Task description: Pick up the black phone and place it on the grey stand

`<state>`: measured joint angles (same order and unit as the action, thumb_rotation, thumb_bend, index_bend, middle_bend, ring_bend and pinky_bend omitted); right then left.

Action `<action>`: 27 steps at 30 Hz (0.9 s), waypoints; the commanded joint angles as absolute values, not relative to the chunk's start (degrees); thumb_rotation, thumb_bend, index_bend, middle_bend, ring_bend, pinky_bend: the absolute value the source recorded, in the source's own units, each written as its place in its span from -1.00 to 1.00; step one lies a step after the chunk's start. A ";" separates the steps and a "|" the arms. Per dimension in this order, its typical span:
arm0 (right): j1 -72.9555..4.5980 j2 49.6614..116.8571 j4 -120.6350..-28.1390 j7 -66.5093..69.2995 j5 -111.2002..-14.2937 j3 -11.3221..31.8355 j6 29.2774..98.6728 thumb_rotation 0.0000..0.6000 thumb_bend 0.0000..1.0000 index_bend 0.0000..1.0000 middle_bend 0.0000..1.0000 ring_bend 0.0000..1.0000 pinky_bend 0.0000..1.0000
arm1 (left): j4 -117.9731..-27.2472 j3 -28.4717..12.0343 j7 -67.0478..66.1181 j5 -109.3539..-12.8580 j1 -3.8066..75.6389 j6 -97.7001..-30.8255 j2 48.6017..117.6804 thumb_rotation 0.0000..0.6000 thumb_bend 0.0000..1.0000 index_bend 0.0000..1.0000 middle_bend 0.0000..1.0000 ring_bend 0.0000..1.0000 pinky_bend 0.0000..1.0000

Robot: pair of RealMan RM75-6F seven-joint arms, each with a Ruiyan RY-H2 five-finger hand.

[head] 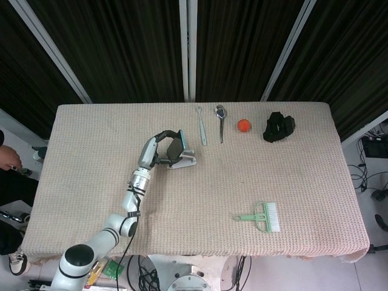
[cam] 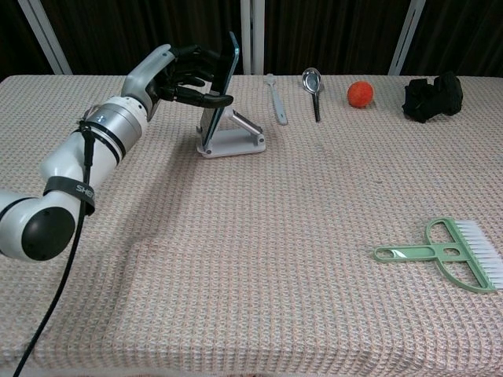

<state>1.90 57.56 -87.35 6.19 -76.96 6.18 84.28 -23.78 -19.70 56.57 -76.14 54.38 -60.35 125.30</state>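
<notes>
Chest view showed your left hand (cam: pixel 186 77) reaching in from the left, its dark fingers (cam: pixel 206 99) wrapped around the black phone (cam: pixel 219 88) and gripping it by the edges. The phone stood nearly upright, tilted back a little, with its lower end down on the grey stand (cam: pixel 233 137) — whether it was fully seated against the stand's sloped back you could not tell from either camera. Head view showed the same hand (head: pixel 162 145) with the phone (head: pixel 176 147) held just over the stand (head: pixel 184 160), near the middle of the woven table (head: pixel 291 182).

Your right hand was in neither picture.

To finish this step well, you probably needed to settle the phone's bottom edge into the stand's front lip and let its back lean on the slope before loosening anything. Opening the fingers slowly and evenly seemed wise — a finger dragging on one edge could have tipped the phone sideways or pulled the light stand along with it. Drawing the hand away to the left, clear of the phone, looked like the safest exit.
</notes>
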 commanded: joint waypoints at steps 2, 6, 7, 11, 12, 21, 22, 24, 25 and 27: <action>1.88 57.49 -87.37 6.25 -76.95 6.20 84.19 1.00 -0.70 -1.00 -1.00 -1.00 -1.00 | -23.77 -19.83 56.78 -75.94 54.49 -60.49 125.40 1.00 -0.10 0.44 0.40 -0.44 -0.59; 1.82 57.64 -87.29 6.32 -77.07 6.13 84.07 1.00 -0.69 -1.00 -1.00 -1.00 -1.00 | -24.43 -20.50 56.97 -75.26 54.76 -60.27 125.31 1.00 -0.10 0.44 0.40 -0.44 -0.59; 1.81 57.65 -87.26 6.33 -77.08 6.11 84.01 1.00 -0.69 -1.00 -1.00 -1.00 -1.00 | -24.54 -20.60 56.88 -75.12 54.78 -60.19 125.31 1.00 -0.10 0.44 0.40 -0.44 -0.59; 1.84 57.68 -87.10 6.46 -77.00 6.12 83.98 1.00 -0.69 -1.00 -1.00 -1.00 -1.00 | -24.72 -20.69 56.42 -74.72 54.64 -59.84 125.48 1.00 -0.10 0.44 0.40 -0.44 -0.59; 1.86 57.68 -87.06 6.49 -76.98 6.13 83.99 1.00 -0.69 -1.00 -1.00 -1.00 -1.00 | -24.73 -20.69 56.39 -74.67 54.62 -59.77 125.55 1.00 -0.10 0.44 0.40 -0.44 -0.59; 1.74 57.77 -86.88 6.51 -76.90 6.13 83.66 1.00 -0.69 -1.00 -1.00 -1.00 -1.00 | -24.17 -20.45 56.26 -74.58 54.47 -59.75 126.33 1.00 -0.10 0.44 0.40 -0.44 -0.59; 1.72 57.78 -86.87 6.50 -76.88 6.13 83.63 1.00 -0.69 -1.00 -1.00 -1.00 -1.00 | -24.03 -20.46 56.26 -74.58 54.49 -59.81 126.40 1.00 -0.10 0.44 0.40 -0.44 -0.59; 1.71 57.76 -86.88 6.49 -76.87 6.15 83.61 1.00 -0.69 -1.00 -1.00 -1.00 -1.00 | -23.76 -20.54 56.19 -74.50 54.52 -59.92 126.53 1.00 -0.10 0.44 0.40 -0.44 -0.59; 1.70 57.76 -86.87 6.48 -76.86 6.15 83.61 1.00 -0.69 -1.00 -1.00 -1.00 -1.00 | -23.65 -20.57 56.21 -74.46 54.55 -59.90 126.57 1.00 -0.10 0.44 0.40 -0.44 -0.59; 1.71 57.72 -86.91 6.45 -76.83 6.17 83.61 1.00 -0.69 -1.00 -1.00 -1.00 -1.00 | -23.44 -20.62 56.29 -74.40 54.58 -59.84 126.62 1.00 -0.10 0.44 0.39 -0.44 -0.59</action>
<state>1.71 57.72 -86.91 6.44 -76.82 6.17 83.61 -23.47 -20.60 56.28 -74.41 54.56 -59.84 126.60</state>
